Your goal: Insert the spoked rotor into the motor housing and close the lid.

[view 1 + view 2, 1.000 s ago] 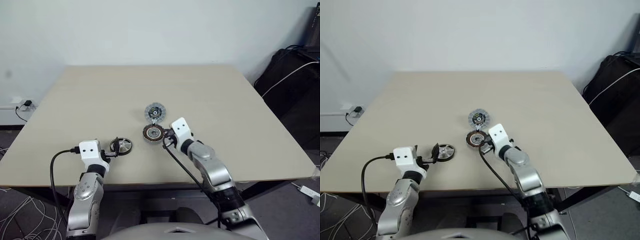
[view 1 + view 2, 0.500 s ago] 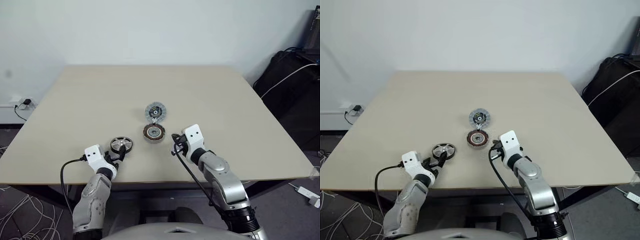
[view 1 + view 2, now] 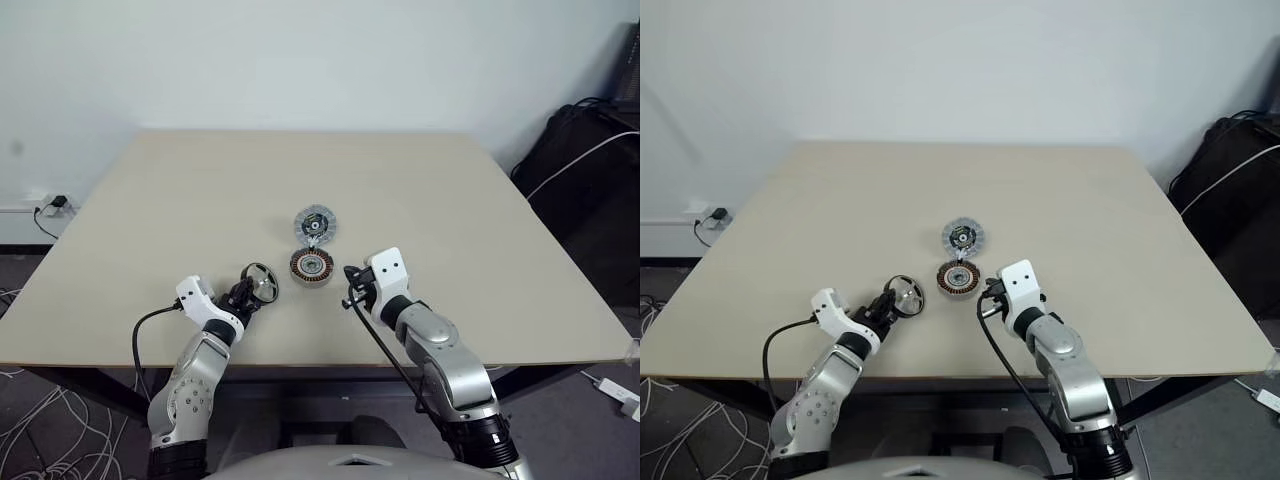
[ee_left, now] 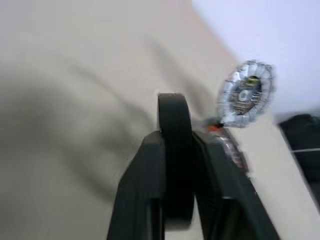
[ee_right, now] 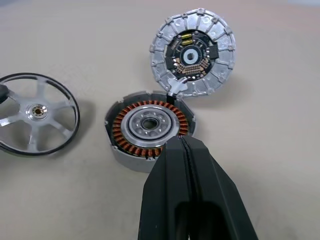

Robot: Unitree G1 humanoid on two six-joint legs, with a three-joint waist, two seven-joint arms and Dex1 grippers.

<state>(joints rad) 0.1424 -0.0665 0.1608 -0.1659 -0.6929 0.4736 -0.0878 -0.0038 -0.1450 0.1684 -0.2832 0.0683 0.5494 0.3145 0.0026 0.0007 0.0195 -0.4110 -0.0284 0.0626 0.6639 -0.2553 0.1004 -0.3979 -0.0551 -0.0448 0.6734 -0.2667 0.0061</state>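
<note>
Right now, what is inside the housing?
The housing holds a ring of copper windings around a silver centre with a bearing hole. No rotor sits in it; the rotor is beside it. The right gripper is clear of its near rim.

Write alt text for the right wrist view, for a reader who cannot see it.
A motor housing with a ring of copper windings around a silver centre sits on a beige table, just beyond the right gripper, whose two black fingers are shut together. A round silver lid with a dark circuit centre lies against the housing's far edge, and a spoked rotor is off to one side.
</note>
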